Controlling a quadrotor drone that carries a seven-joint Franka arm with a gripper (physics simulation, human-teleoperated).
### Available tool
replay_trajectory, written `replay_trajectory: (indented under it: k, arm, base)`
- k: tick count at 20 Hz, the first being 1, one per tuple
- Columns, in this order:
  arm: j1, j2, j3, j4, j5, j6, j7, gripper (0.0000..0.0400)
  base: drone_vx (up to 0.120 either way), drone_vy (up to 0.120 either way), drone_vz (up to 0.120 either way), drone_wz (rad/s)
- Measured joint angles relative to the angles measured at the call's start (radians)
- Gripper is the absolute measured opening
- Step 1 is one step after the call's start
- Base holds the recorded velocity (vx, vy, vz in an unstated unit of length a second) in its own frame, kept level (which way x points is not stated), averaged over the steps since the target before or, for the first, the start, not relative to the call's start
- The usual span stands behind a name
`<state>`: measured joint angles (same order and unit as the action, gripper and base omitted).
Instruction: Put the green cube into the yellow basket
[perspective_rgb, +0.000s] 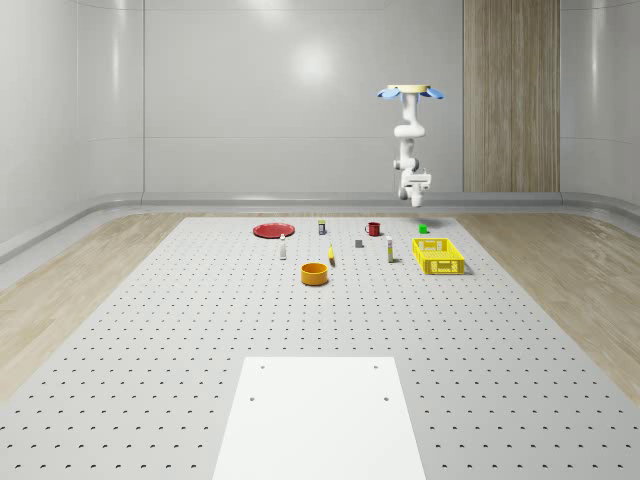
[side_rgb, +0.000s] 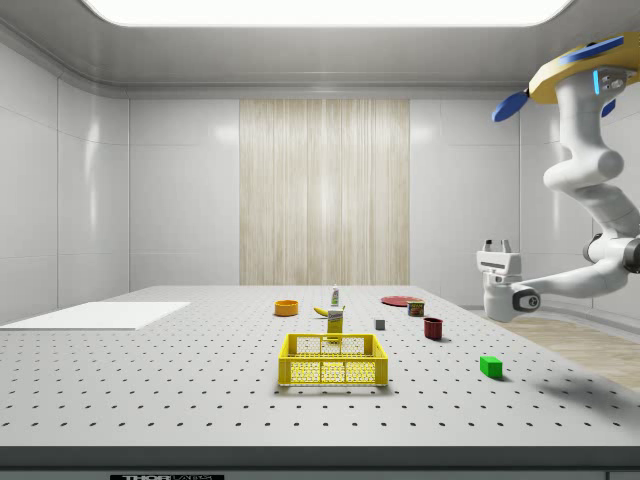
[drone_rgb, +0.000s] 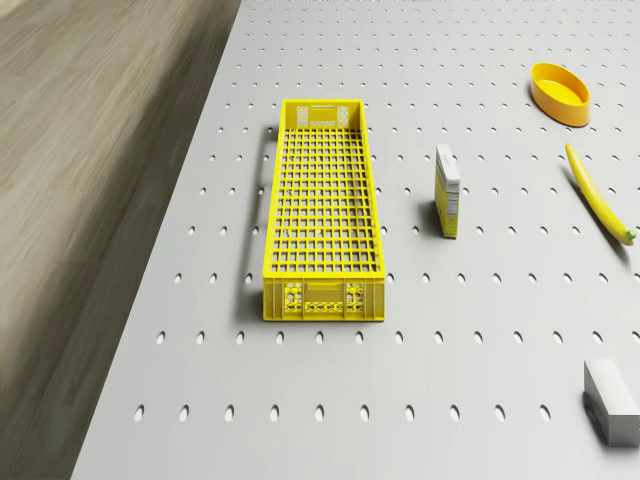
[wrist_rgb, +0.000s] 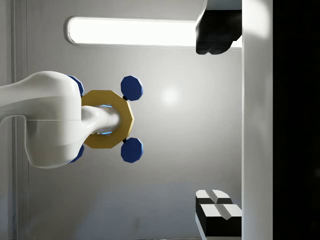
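The green cube (perspective_rgb: 423, 229) (side_rgb: 490, 366) lies on the perforated table, just beyond the far end of the yellow basket (perspective_rgb: 421, 257) (side_rgb: 333, 372) (drone_rgb: 272, 220). The basket has nothing in it. My drone (perspective_rgb: 411, 92) (side_rgb: 590, 70) hovers high above the cube's end of the table. The arm hangs down and folds back, so the gripper (perspective_rgb: 417, 188) (side_rgb: 497, 244) (wrist_rgb: 216, 122) points up toward the drone, well above the cube. Its fingers (wrist_rgb: 215, 35) stand wide apart, open, with nothing between them.
An orange bowl (perspective_rgb: 315, 273) (drone_rgb: 560, 93), a banana (perspective_rgb: 331, 256) (drone_rgb: 598, 195), a small box (drone_rgb: 448, 190), a grey block (drone_rgb: 612, 400), a red mug (perspective_rgb: 373, 228) and a red plate (perspective_rgb: 272, 230) are spread across the table. A white sheet (perspective_rgb: 320, 415) covers the near end.
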<state>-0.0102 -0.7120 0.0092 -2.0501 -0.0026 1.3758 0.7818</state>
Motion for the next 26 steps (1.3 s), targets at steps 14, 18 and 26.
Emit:
replay_trajectory:
  k: [14, 18, 26]
  arm:
    - [-0.013, -0.008, 0.042, -0.009, -0.058, 0.011, 0.007, 0.0400]
    - [-0.027, -0.011, 0.086, -0.015, -0.120, 0.015, 0.016, 0.0400]
    - [-0.104, -0.032, 0.324, -0.095, -0.462, 0.031, 0.066, 0.0400]
  base:
    - [0.120, 0.000, 0.000, 0.000]
    - [0.120, 0.000, 0.000, 0.000]
    - [0.120, 0.000, 0.000, 0.000]
